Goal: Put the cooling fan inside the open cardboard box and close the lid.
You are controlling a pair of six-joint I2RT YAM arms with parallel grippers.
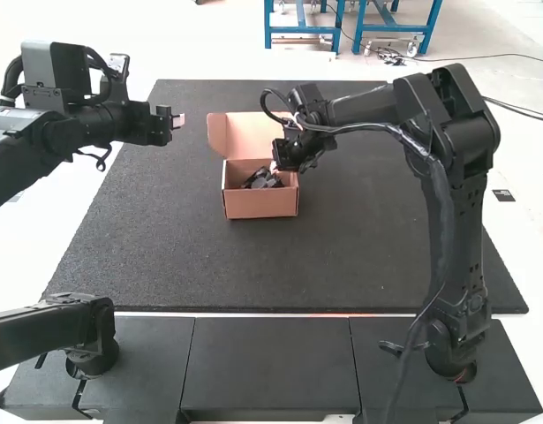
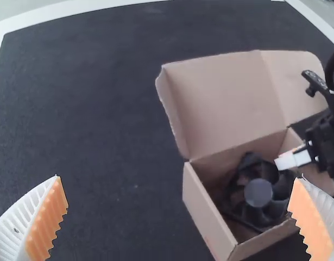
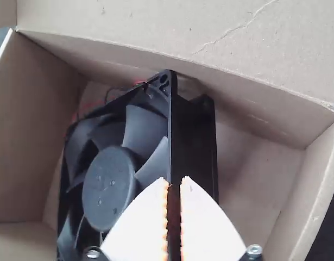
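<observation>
The right claw (image 3: 174,187), its white ribbed fingers closed to a sliver on the black frame of the cooling fan (image 3: 109,190), holds the fan on edge inside the open cardboard box (image 1: 260,201), which sits near the middle of a black mat (image 1: 165,238). The fan leans at a tilt with one corner close to the back wall. Whether its lower edge touches the box floor is hard to tell from these angles. The lid (image 1: 240,132) stands up behind the box, tipped slightly back. The left claw (image 1: 169,124) hangs well apart, to the left of the box, fingers spread wide and holding nothing.

The main risk lies in the release. Let go on edge, the fan may end up propped against a wall rather than lying flat, and a raised corner would likely keep the lid from closing. The grip is a thin pinch on the frame, so the fan could pivot between the pads. A closely fitting claw drawn out past the fan might snag it (a thin wire appears to trail behind the frame) and lift it back out. Nothing pins the box, so a push on the lid could slide the box across the mat instead of folding the flap. The right arm, over the opening, sits in the lid's path.
</observation>
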